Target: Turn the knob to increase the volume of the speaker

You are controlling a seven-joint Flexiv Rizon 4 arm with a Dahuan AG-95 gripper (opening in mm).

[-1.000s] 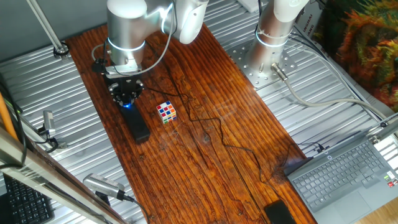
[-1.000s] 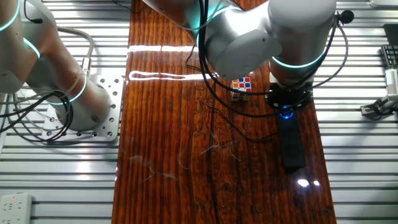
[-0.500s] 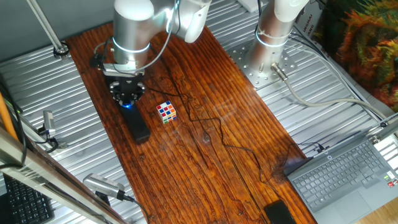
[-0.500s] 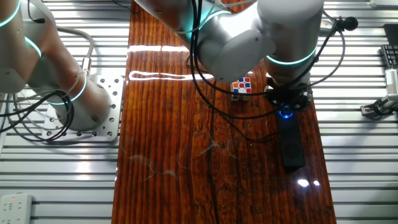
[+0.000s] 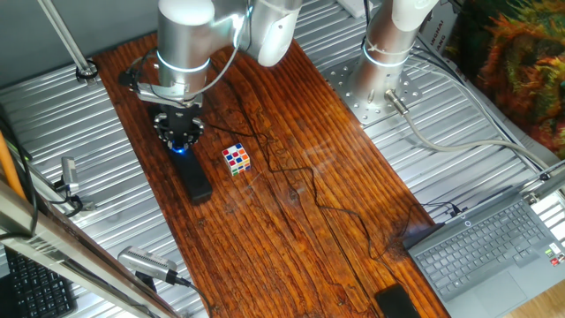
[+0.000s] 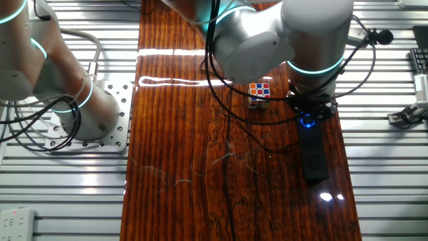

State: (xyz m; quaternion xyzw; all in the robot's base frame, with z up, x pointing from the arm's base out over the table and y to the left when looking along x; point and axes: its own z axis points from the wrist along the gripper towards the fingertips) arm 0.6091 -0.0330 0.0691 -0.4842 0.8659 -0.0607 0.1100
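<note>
Where the knob (image 6: 307, 121) glows, the end effector (image 5: 179, 140) grips it.

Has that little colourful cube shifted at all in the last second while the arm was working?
No. The cube sits at the same spot beside the speaker, which lies unchanged on the wooden table; only the gripper above the knob has turned.

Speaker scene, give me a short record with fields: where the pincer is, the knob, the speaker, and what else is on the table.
pincer: down over the lit end of the speaker, at the knob; whether its jaws are closed cannot be told
knob: blue glow visible under the pincer
speaker: long black bar lying flat on the wooden table
puzzle cube: multicoloured, beside the speaker, apart from it
laptop: open, at the table's edge
cable: thin black, trailing across the wood
</note>
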